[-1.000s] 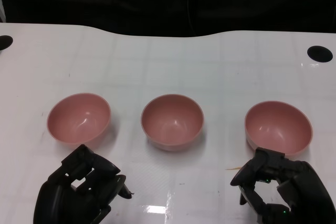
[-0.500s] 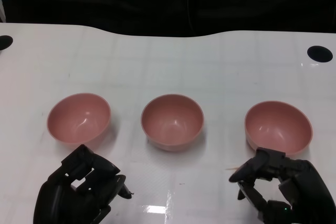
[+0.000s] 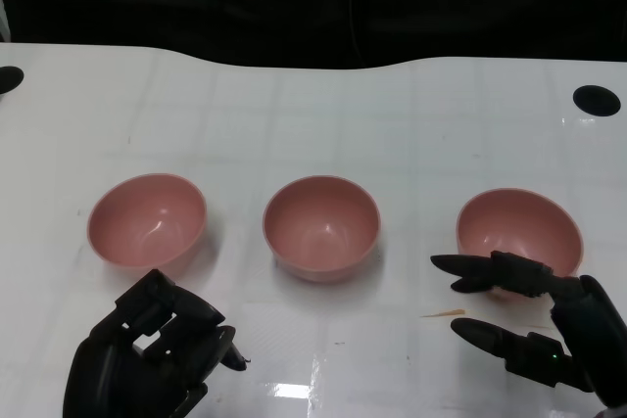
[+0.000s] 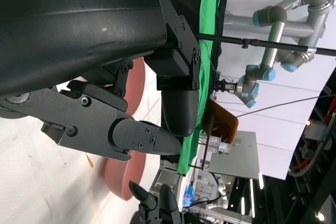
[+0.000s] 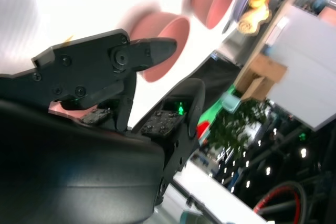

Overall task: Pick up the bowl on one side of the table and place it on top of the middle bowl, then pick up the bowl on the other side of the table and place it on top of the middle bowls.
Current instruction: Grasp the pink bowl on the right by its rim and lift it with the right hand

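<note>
Three pink bowls are sitting in a row on the white surface (image 3: 323, 115), each upright and well apart from its neighbours. The left bowl (image 3: 147, 220) is lying toward the robot's left, the middle bowl (image 3: 321, 227) is resting at the centre, and the right bowl (image 3: 519, 234) is standing toward the robot's right. None of them is stacked on another.

The right hand (image 3: 534, 325) is reaching in from the lower right of the head view with its fingers (image 3: 490, 273) spread apart and holding nothing. The upper fingers are stretching across the near rim of the right bowl, seeming to touch or just overlap it, while the lower finger is lying on the near side, just beside the bowl over bare surface. In the right wrist view the same hand (image 5: 157, 85) is showing separated fingers with two of the pink bowls beyond them, the nearer one blurred.

The left hand (image 3: 147, 354) is hanging at the lower left, near the left bowl but apart from it. Its fingers are curling inward on nothing. The left wrist view is showing that hand (image 4: 152, 124) from behind, with pink bowl edges past its fingers.

A dark round hole (image 3: 597, 100) is showing near the far right edge of the surface, and another (image 3: 9, 79) at the far left edge.
</note>
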Robot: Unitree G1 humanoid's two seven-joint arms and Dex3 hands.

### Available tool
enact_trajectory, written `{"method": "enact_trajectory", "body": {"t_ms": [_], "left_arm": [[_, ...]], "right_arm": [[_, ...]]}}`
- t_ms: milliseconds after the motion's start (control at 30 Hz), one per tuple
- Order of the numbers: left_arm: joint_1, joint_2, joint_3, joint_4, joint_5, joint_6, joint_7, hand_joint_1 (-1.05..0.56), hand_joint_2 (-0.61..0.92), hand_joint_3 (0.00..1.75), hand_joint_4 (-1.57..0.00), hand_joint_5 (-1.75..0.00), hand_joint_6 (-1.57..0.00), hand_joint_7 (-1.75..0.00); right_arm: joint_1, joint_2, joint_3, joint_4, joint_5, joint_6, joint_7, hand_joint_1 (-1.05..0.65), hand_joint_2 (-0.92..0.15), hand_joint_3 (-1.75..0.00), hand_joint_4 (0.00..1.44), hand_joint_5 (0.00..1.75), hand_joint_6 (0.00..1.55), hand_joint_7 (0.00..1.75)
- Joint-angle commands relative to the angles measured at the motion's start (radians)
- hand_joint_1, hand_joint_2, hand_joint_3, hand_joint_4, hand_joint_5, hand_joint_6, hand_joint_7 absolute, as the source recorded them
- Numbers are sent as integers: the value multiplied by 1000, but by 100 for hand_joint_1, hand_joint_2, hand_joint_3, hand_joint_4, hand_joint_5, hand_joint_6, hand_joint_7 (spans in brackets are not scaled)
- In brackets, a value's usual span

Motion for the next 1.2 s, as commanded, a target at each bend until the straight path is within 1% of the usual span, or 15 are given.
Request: {"method": "enact_trajectory", "body": {"t_ms": [33, 133, 200, 333, 433, 533, 633, 767, 867, 967, 1100, 1200], "left_arm": [[-1, 10, 1, -3, 0, 4, -7, -39, 92, 15, -74, -167, -69, -138], [-2, 9, 0, -2, -1, 4, -10, -39, 92, 14, -74, -167, -69, -138], [-2, 10, -2, -4, -1, 5, -10, -39, 92, 15, -74, -167, -69, -138], [-1, 10, -2, -5, -2, 6, -10, -38, 92, 15, -74, -168, -69, -139], [4, 9, -4, -6, -2, -1, -13, -39, 92, 15, -73, -168, -68, -139], [8, 8, -6, -8, 0, -4, -11, -41, 92, 15, -74, -168, -68, -140], [14, 5, -7, -16, 2, -4, -5, -39, 92, 16, -74, -168, -68, -140], [15, 5, -7, -18, 3, -4, -4, -39, 92, 17, -73, -168, -67, -140], [14, 6, -7, -17, 1, -2, -5, -39, 92, 17, -73, -168, -67, -140], [11, 5, -8, -14, 4, -1, -3, -40, 92, 16, -72, -168, -67, -139], [11, 4, -10, -14, 6, -1, -1, -41, 92, 15, -73, -167, -67, -139], [7, 1, -13, -13, 10, -1, 2, -41, 92, 15, -73, -168, -67, -139]], "right_arm": [[-13, -41, -17, -34, -116, 19, -100, -53, -91, -1, 39, 53, 52, 2], [-16, -58, -17, -68, -207, 80, -171, -57, -90, 0, 38, 50, 49, 0], [-16, -66, -13, -87, -245, 116, -204, -60, -89, 0, 37, 47, 48, 0], [-14, -80, 7, -102, -259, 149, -235, -61, -88, 0, 38, 45, 48, 0], [-14, -103, 15, -139, -341, 220, -263, -62, -89, 0, 35, 42, 45, 0], [-7, -112, 28, -173, -374, 286, -262, -63, -90, -1, 33, 39, 43, 0], [-2, -127, 54, -228, -447, 402, -227, -65, -90, 0, 31, 37, 41, 0], [-8, -145, 101, -262, -522, 520, -194, -66, -91, -1, 31, 36, 39, 0], [-14, -153, 130, -271, -547, 574, -184, -66, -92, -1, 31, 35, 39, 0], [-48, -163, 177, -234, -612, 630, -193, -64, -92, 0, 33, 35, 41, 1], [-60, -177, 205, -224, -618, 660, -204, -64, -92, 0, 34, 34, 41, 1], [-123, -193, 255, -117, -651, 690, -201, -62, -92, -1, 34, 33, 41, 1]]}}
